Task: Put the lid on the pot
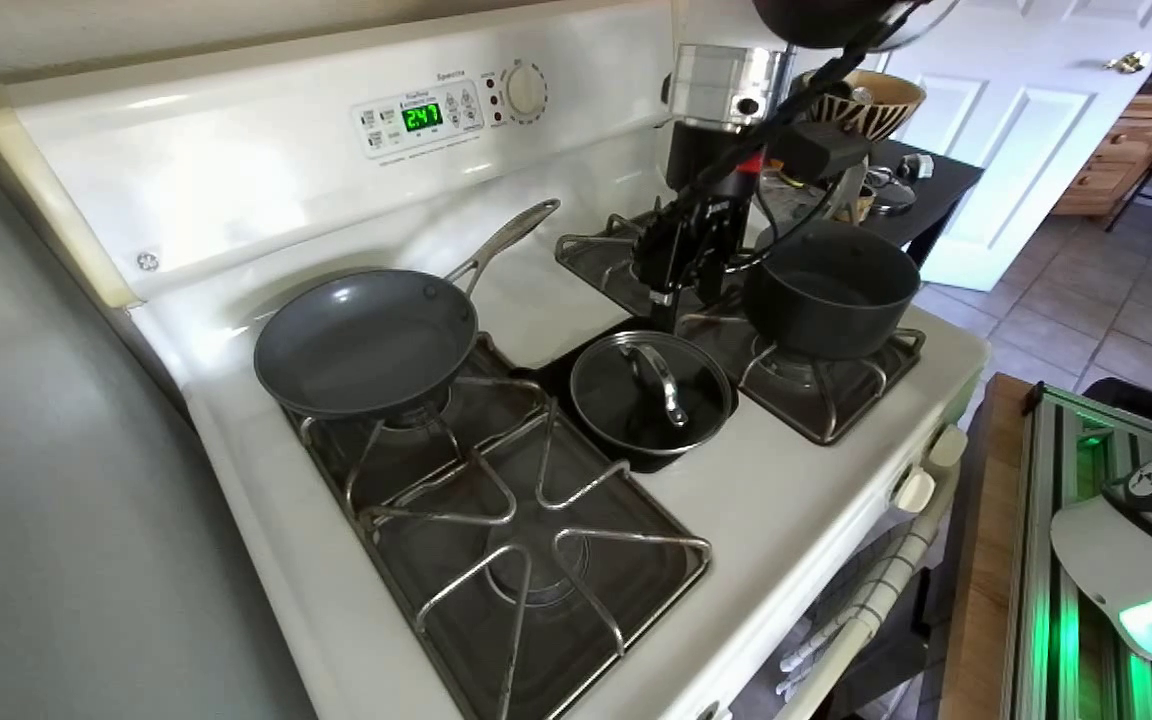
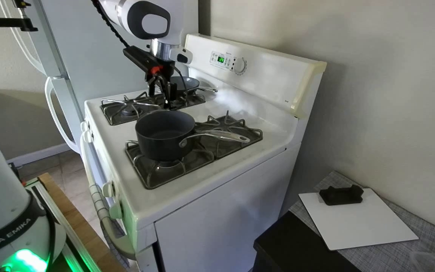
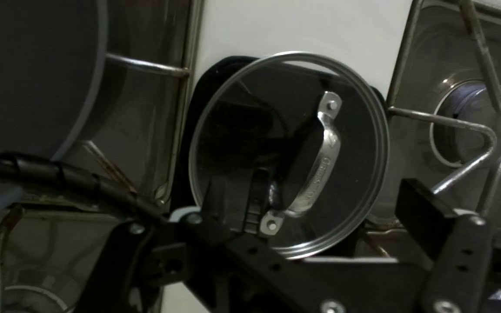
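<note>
The lid is round clear glass with a metal rim and an arched metal handle. It lies handle up on a black holder between the burner grates. It shows whole but for its lower edge in the wrist view. The pot is dark grey, deep and uncovered, on a front burner; its long metal handle shows in an exterior view. Part of it is in the wrist view. My gripper is open and empty, pointing down above the lid's edge, in both exterior views.
The grey frying pan stands on a back burner. Wire grates rise from the stove top. The control panel stands along the back. A black table with a bowl is beyond the pot. A cable runs beside my gripper.
</note>
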